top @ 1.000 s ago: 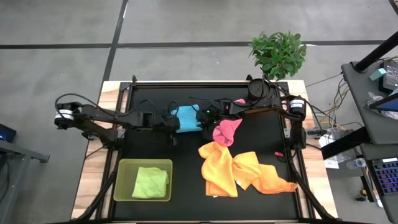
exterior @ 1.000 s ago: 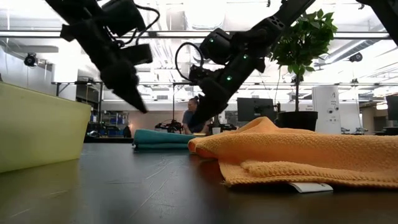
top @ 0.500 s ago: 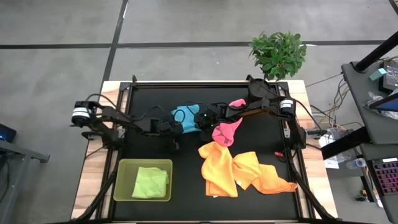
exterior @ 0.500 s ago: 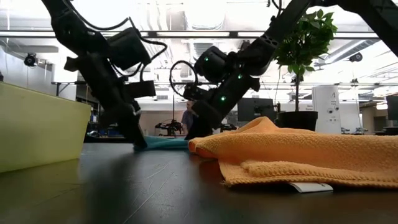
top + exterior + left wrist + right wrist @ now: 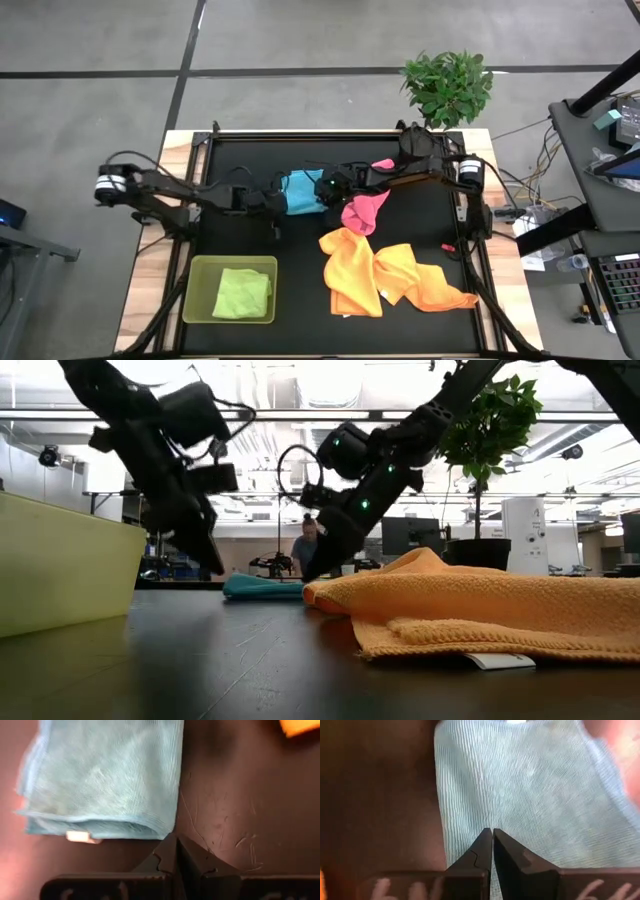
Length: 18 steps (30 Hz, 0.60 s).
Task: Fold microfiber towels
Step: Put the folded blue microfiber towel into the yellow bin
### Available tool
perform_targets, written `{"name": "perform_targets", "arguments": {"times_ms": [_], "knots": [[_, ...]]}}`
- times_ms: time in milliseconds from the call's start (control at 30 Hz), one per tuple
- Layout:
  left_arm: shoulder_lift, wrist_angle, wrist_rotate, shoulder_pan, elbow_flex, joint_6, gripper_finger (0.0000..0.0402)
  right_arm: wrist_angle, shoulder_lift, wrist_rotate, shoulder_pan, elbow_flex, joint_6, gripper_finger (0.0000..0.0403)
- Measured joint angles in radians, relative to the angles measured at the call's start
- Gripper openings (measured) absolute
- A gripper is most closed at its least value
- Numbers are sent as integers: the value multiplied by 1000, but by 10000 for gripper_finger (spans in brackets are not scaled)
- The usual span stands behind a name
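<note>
Both sets of jaws are seen clenched with nothing between them. The right gripper [image 5: 492, 851] is held over the light blue towel [image 5: 301, 191], and the left gripper [image 5: 177, 857] is poised just off that towel's folded edge, above bare tabletop [image 5: 250, 240].

The light blue towel is judged already folded, lying as a compact rectangle at the middle back of the tabletop. A lime green towel [image 5: 242, 293] is laid in the green tray [image 5: 196, 272], in front of the blue one, and is taken as finished. Beside the blue towel a pink towel [image 5: 364, 209] is left crumpled, and in front of that orange towelling is heaped unfolded; these are judged outstanding.

Whether the right jaws press the blue towel cannot be told.
</note>
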Motion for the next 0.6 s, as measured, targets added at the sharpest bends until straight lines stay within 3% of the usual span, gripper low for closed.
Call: {"name": "perform_targets", "arguments": {"times_ms": [167, 333, 600], "knots": [[-96, 15, -30, 32, -3, 33, 0, -10, -31, 2, -6, 0, -21, 8], [-128, 29, -34, 135, -12, 52, 0, -8, -47, 0, -29, 0, -49, 9], [-61, 254, 218, 378, -60, 85, 22, -12, -47, 0, -69, 0, -53, 34]]}}
